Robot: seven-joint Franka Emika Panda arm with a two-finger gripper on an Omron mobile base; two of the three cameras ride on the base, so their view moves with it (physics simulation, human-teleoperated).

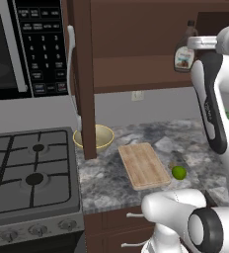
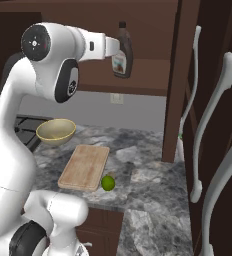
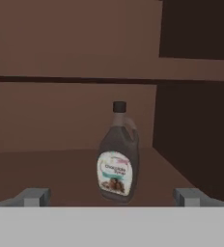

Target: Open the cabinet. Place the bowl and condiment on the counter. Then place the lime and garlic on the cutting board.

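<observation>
Open hand (image 3: 112,197), condiment bottle (image 3: 117,153) upright just ahead, between fingertips (image 3: 35,197)

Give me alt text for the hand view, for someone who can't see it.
A dark syrup bottle with a black cap and white label stands upright on a brown cabinet shelf, centred ahead of the open gripper. Its two grey fingertips rise at the bottom, wide apart, not touching the bottle.
</observation>
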